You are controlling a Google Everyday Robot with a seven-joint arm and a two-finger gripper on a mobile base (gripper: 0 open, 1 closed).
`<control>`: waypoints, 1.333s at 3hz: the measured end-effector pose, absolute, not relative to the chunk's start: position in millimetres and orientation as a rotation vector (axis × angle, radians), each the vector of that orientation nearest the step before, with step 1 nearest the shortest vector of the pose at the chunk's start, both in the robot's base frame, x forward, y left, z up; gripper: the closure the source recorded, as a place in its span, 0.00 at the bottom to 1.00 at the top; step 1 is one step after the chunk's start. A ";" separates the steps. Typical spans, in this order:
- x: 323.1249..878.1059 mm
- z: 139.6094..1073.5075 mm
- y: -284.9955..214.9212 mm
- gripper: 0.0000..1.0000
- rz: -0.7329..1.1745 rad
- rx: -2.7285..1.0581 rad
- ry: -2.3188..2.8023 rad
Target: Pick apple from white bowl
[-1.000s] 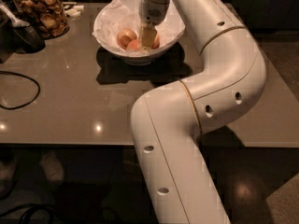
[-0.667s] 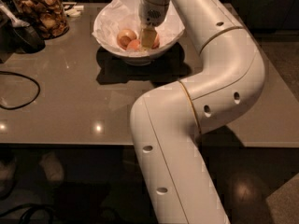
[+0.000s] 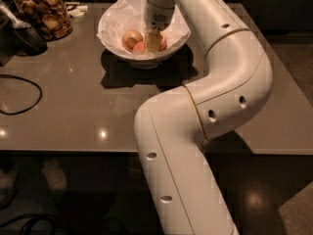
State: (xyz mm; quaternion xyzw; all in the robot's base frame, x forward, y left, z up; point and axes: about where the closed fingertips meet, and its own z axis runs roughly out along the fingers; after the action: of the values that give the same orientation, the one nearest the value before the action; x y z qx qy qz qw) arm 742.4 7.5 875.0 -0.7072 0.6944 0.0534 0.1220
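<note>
White bowl holds paper and apples; gripper low among them, grip unclear.
</note>
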 end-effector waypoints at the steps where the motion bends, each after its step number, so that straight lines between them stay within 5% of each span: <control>1: 742.5 869.4 9.2 0.41 0.168 -2.073 2.029; 2: 742.0 865.8 9.9 0.26 0.182 -2.079 2.026; 3: 742.0 865.7 9.9 0.27 0.182 -2.080 2.025; 4: 742.0 865.7 9.9 0.51 0.182 -2.080 2.025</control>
State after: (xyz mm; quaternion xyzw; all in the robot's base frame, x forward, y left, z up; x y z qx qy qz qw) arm 742.0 9.9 865.7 -0.7101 0.6916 0.0622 0.1162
